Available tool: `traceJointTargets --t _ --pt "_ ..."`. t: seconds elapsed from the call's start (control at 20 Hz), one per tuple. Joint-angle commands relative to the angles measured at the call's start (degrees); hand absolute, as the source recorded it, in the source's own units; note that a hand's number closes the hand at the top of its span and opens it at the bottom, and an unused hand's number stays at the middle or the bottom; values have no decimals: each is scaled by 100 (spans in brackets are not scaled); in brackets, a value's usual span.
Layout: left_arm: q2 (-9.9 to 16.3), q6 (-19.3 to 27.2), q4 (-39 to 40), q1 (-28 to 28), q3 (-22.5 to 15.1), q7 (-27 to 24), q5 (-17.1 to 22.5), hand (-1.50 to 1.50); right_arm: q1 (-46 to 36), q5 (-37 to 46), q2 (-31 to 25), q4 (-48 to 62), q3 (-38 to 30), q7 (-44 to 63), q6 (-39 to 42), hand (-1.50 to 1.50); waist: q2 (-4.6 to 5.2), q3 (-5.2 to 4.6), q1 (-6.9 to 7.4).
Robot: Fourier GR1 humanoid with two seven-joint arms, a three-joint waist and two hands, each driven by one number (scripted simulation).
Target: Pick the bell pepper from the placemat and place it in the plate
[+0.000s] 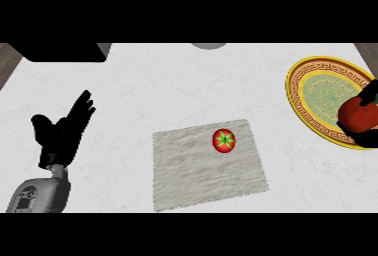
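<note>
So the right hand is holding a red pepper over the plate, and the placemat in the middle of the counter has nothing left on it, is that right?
Not quite. The right hand does hold a red pepper over the plate, but the placemat is not bare: a red vegetable with a green stem lies on it near its upper edge. The head view shows this.

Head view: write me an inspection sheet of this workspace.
Surface: white counter.
Job's things: grey placemat with a small red, green-stemmed fruit on it; red bell pepper over the yellow plate, in the right hand.
Clutter: nothing seen.
Hands: left hand open, resting at left; right hand curled round the pepper.
Cables: nothing seen.
Surroundings: dark box at the top left; grey object at the top edge.
</note>
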Motion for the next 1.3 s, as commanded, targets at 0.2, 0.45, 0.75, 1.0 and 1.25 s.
traceJointTargets --t 0.2,0.45,0.75,1.0,1.25 --pt "-23 -52 11 -153 -9 3 -32 0 -1382 551 -754 3028 -270 -1132 -320 150 32 5 113" --pt "109 -203 -19 -245 50 269 63 0 -1839 1022 -892 4539 108 -1733 -229 150 52 11 192" --pt "-11 -80 -170 -205 -68 239 -76 0 -2271 999 -1054 5950 127 -2721 320 -150 66 17 195" --pt "-83 -116 -219 -126 -33 210 17 0 -2695 587 -1209 6134 -320 -3513 334 -150 35 14 128" --pt "-96 38 55 -174 -32 108 -174 0 -2920 -322 -1070 5877 -765 -4153 1643 -150 -15 4 -32"
